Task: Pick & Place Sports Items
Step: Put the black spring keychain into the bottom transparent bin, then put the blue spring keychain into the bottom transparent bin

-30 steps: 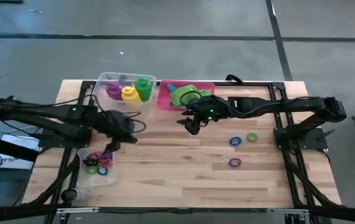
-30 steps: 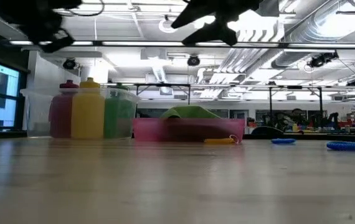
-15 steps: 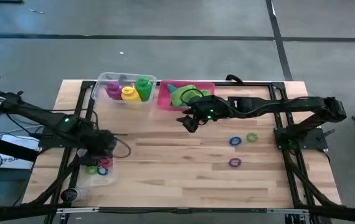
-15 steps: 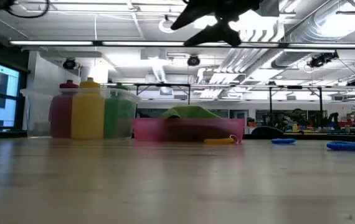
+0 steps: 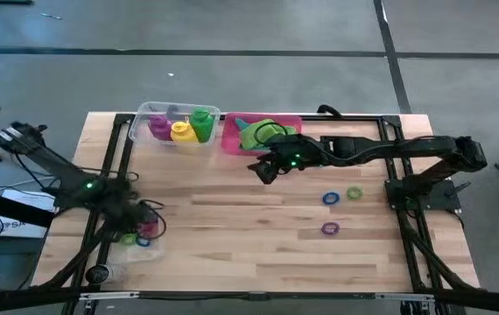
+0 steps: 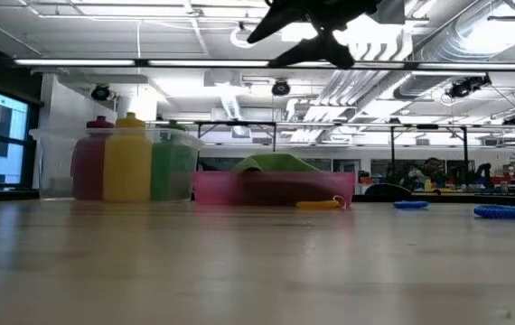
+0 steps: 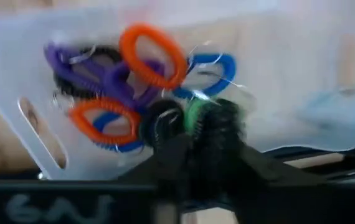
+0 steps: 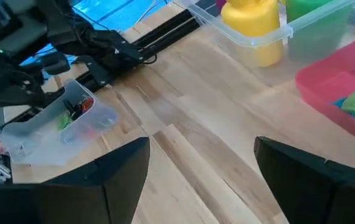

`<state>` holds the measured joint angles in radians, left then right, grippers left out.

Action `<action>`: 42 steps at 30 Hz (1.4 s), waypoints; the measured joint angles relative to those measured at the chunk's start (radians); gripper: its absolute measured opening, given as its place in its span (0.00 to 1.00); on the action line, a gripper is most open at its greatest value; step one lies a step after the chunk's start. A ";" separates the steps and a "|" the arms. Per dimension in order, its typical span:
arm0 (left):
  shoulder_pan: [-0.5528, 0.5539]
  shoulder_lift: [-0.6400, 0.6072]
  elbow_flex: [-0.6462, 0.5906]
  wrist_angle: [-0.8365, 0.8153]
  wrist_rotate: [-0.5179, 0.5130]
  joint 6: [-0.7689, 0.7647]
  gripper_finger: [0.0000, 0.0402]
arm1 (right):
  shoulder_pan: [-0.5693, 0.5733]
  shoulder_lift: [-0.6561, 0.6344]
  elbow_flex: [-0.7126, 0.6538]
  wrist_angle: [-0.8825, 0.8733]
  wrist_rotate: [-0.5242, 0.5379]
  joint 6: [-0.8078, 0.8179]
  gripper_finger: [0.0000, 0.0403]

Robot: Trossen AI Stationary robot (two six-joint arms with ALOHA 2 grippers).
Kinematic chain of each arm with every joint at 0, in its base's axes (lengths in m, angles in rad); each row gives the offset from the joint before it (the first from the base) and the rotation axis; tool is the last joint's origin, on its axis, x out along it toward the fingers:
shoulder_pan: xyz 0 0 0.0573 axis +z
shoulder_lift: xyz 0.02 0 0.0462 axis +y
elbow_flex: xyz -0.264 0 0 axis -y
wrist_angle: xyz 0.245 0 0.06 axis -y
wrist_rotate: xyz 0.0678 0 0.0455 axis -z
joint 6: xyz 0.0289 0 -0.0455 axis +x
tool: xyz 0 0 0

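Note:
My left gripper [image 5: 137,224] hangs over a small clear tub [image 5: 120,245] at the table's near left and is shut on a green ring [image 7: 193,116]. The tub holds several coloured rings [image 7: 152,57]. My right gripper [image 5: 265,171] is open and empty, in the air just near of the pink tray [image 5: 232,140]. A green cloth [image 5: 258,133] and a teal cloth lie in that tray. Purple, yellow and green bottles [image 5: 181,127] stand in a clear tub [image 5: 143,114] at the far left. Three rings [image 5: 331,199] lie on the table right of centre. My left gripper pinches the green ring [image 7: 192,112] between its two fingertips, coming from above. The picture is blurred, so which part of the ring is held cannot be told. The ring is just above the rings in the tub or among them; I cannot tell which.
The bottle tub [image 6: 117,164] and the pink tray [image 6: 271,188] stand side by side along the far edge. Black frame rails run along the table's left and right sides [image 5: 407,188]. Bare wood lies in the table's middle and near right [image 5: 258,236].
My left gripper has gone from the table's middle left toward the near left edge and down, and now stands over the ring tub; it has left the low view. My right gripper has kept still.

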<state>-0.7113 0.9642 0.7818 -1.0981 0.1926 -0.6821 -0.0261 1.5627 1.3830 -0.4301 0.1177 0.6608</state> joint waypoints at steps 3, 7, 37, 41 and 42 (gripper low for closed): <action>-0.035 0.000 -0.029 0.000 -0.008 -0.053 0.32 | 0.000 0.000 0.000 0.000 0.009 0.005 0.57; -0.068 0.000 -0.042 0.002 -0.019 -0.060 0.45 | 0.000 0.000 0.000 0.000 0.023 0.032 0.57; 0.252 0.000 -0.042 0.358 -0.219 -0.146 0.50 | 0.012 0.000 -0.007 -0.654 -0.144 -0.352 0.57; 0.331 0.000 -0.042 0.438 -0.223 -0.145 0.50 | 0.032 0.000 -0.056 -0.668 -0.136 -0.468 0.57; 0.350 0.000 -0.042 0.455 -0.227 -0.145 0.50 | 0.036 0.000 -0.071 -0.667 -0.130 -0.494 0.57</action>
<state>-0.3612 0.9646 0.7399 -0.6426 -0.0348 -0.8276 0.0102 1.5623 1.3123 -1.0968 -0.0119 0.1666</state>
